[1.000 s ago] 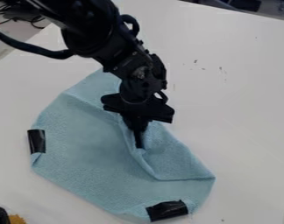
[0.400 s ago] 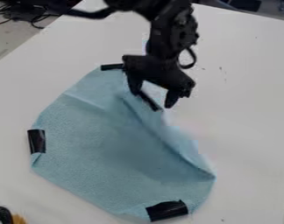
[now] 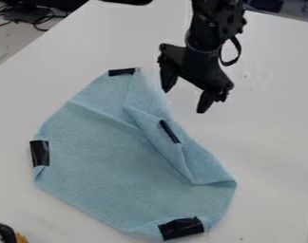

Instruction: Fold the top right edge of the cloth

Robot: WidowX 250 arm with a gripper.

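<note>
The two fingers of the black metal gripper (image 3: 184,101) stand spread wide, tips pointing down, one lower in the camera view than the other. From here I see the gripper hanging at a tilt near the upper right edge of the light-blue fabric cloth (image 3: 102,168), below the black arm (image 3: 214,21) dropping in from the top. The cloth lies on the white table (image 3: 277,118), its right side folded inward, a black tape strip (image 3: 170,132) on the flap.

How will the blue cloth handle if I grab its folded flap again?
The cloth looks floppy: its soft creases suggest it would sag from the grip. It is probably light, being thin fabric. The black tape strips at its edges may stiffen those spots slightly.
</note>
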